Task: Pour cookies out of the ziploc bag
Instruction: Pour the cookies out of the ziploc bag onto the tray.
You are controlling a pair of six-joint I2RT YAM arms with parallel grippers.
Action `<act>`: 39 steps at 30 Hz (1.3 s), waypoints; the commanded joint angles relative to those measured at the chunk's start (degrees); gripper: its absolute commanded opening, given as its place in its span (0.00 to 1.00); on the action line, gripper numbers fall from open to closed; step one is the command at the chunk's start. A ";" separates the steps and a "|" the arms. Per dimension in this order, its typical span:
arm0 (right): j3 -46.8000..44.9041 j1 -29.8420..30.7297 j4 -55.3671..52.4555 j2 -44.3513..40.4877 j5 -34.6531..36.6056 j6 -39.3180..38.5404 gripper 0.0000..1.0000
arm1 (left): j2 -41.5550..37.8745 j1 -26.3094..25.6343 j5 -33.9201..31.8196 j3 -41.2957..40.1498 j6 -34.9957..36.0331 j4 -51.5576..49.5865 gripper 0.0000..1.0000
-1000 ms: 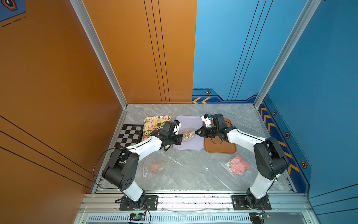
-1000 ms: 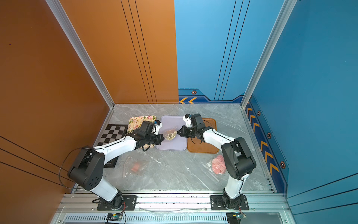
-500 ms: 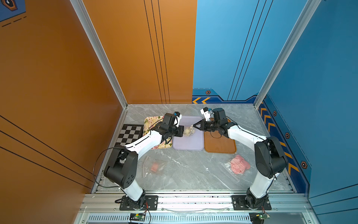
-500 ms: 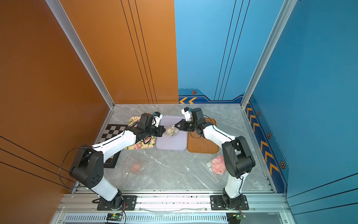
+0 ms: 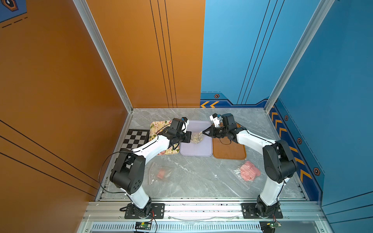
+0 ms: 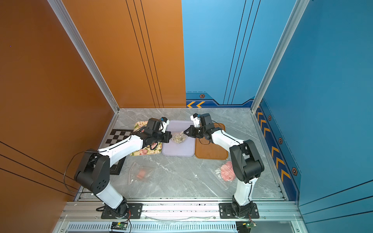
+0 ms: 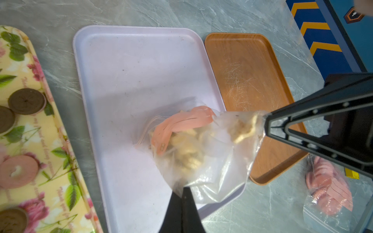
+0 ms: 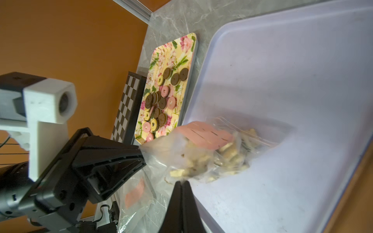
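Left gripper — fingers closed on one corner of the clear ziploc bag. Right gripper — fingers closed on the opposite corner. The bag hangs between them over the lilac tray, zip end lowest; contact with the tray cannot be confirmed. The cream cookies lie bunched inside the bag. The floral tray, left of the lilac tray, carries round cookies in brown, pink and yellow. The brown tray lies to the right.

The left gripper and right gripper have lifted, shifted slightly toward the far side, and drawn closer together. The ziploc bag between them, spread wider a second ago, now hangs bunched above the lilac tray.
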 commanded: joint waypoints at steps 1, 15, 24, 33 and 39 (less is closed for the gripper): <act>2.75 -0.59 -8.83 0.95 0.74 -1.95 0.00 | -2.39 0.27 -3.65 -1.25 -0.19 -2.38 0.00; 4.88 1.61 -6.41 -1.15 -1.78 -1.10 0.00 | -4.76 0.18 -3.78 -0.94 -0.97 0.81 0.00; 14.77 0.14 -13.85 1.38 -1.53 -2.81 0.00 | -4.00 0.06 4.04 -3.22 -2.82 12.68 0.00; 18.92 1.82 -14.60 6.39 -11.66 -4.55 0.00 | -6.19 -0.41 -7.04 -2.40 -1.52 6.88 0.00; 19.60 0.71 -19.25 8.08 -6.21 -7.34 0.00 | -6.60 0.09 -7.74 -1.44 -0.81 3.55 0.00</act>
